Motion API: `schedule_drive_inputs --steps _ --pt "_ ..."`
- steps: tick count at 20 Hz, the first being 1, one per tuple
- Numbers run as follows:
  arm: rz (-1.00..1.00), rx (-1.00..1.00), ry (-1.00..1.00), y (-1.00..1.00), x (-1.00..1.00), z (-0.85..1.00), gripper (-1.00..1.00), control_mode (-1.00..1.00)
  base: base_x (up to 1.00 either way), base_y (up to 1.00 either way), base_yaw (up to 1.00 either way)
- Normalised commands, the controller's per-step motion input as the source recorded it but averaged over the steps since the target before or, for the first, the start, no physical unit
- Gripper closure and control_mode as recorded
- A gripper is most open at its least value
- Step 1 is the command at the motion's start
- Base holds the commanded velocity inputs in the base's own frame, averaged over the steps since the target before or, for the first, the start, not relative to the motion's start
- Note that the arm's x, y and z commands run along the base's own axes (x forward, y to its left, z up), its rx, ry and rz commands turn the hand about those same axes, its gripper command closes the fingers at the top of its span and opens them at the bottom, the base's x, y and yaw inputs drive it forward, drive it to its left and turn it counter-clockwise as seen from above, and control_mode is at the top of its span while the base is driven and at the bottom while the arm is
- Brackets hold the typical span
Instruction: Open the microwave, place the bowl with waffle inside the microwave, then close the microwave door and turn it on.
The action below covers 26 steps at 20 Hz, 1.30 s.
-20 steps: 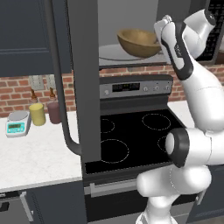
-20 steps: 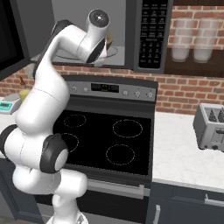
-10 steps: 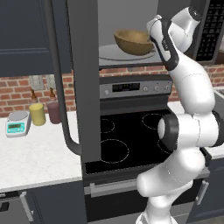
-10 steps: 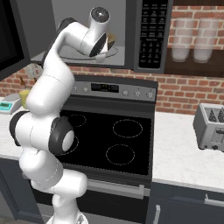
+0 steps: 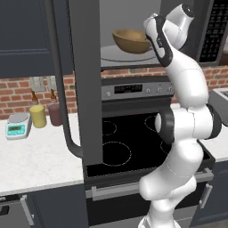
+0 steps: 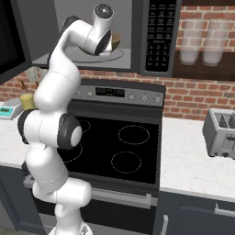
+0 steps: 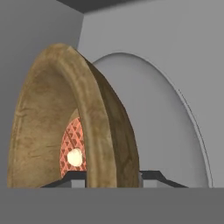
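Inside the large dark grey over-range microwave (image 5: 133, 31), the round brown wooden bowl (image 5: 132, 40) is sitting low over the round glass turntable (image 5: 127, 54), further left and deeper than a second ago. So the arm is carrying it inward from the cavity's right edge; placing step looks nearly done, release pending. Can't tell if it's touching the glass yet.

The gripper (image 7: 111, 177) is clamping the bowl rim: the two dark fingertips (image 7: 72, 177) are sitting partly closed, one on each side of the wall, inner one pointing at the small reddish-pink waffle disc (image 7: 73, 151) on the bowl floor. Grip width is looking unchanged.

The wide dark grey microwave door (image 5: 84, 80) is hanging fully open over the stove (image 6: 124, 147); closing it and working the black keypad strip (image 6: 158, 34) are both outstanding.
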Motion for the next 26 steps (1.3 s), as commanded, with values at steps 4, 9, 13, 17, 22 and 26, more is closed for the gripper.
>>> schedule_drive_inputs --steps 4,9,13,17,22,26 --pt "-0.01 0.0 0.0 0.21 0.21 -0.08 1.0 -1.0 0.0 0.0 0.0" --pt "0.0 0.0 0.0 0.17 0.19 -0.18 1.0 -1.0 0.0 0.0 0.0" --pt "0.0 0.0 0.0 0.16 0.18 -0.22 1.0 -1.0 0.0 0.0 0.0" --pt "0.0 0.0 0.0 0.14 0.14 -0.21 -1.0 -1.0 0.0 0.0 0.0" --pt "0.0 0.0 0.0 0.06 0.02 -0.06 -1.0 -1.0 0.0 0.0 0.0" --pt "0.0 0.0 -0.03 0.0 0.0 -0.02 -1.0 -1.0 0.0 0.0 0.0"
